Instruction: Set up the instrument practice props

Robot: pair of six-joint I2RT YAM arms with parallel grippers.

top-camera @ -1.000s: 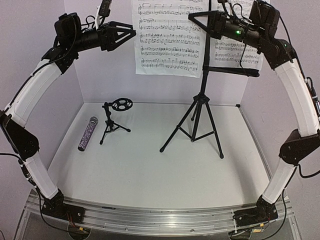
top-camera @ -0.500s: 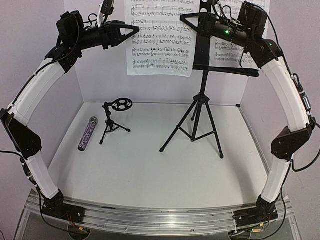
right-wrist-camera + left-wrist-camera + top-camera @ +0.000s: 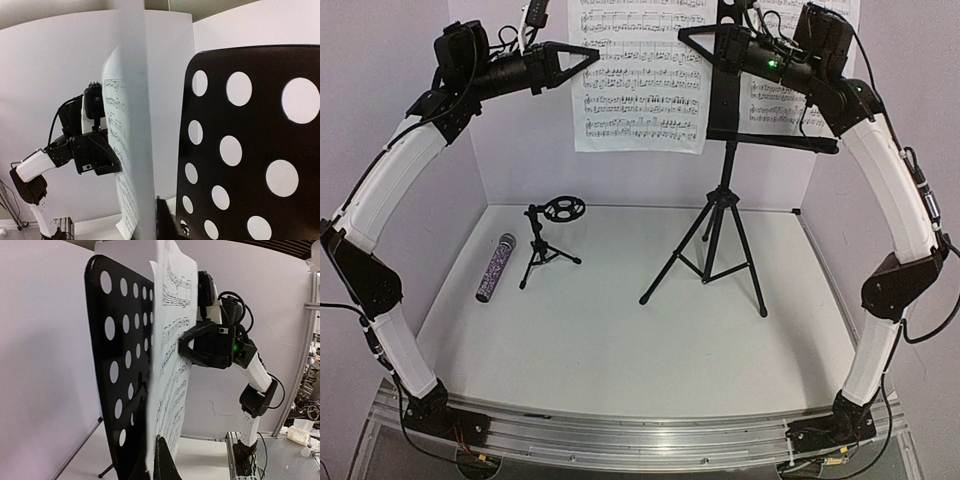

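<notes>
A white sheet-music page (image 3: pixel 640 90) hangs high at the back, between my two grippers. My left gripper (image 3: pixel 592 55) is shut on its left edge; in the left wrist view the page (image 3: pixel 172 355) runs edge-on into that gripper (image 3: pixel 155 440). My right gripper (image 3: pixel 683 35) sits at the page's right edge; its wrist view shows one finger (image 3: pixel 164 220) beside the page (image 3: pixel 132 125), the other hidden. The black music stand (image 3: pixel 723 210) has a perforated tray (image 3: pixel 250 150) with a second page (image 3: pixel 785 100) on it. The mic stand (image 3: pixel 552 235) and the purple microphone (image 3: pixel 494 268) are on the table, left.
White walls close the table (image 3: pixel 620 350) at the back and both sides. The music stand's tripod legs (image 3: pixel 705 270) spread over the right middle of the table. Both arm bases sit on the metal rail (image 3: pixel 620 440) at the near edge.
The held page has shifted left. My left gripper's jaws, spread a second ago, have shut on the page's left edge. The right arm moved left with the page.
</notes>
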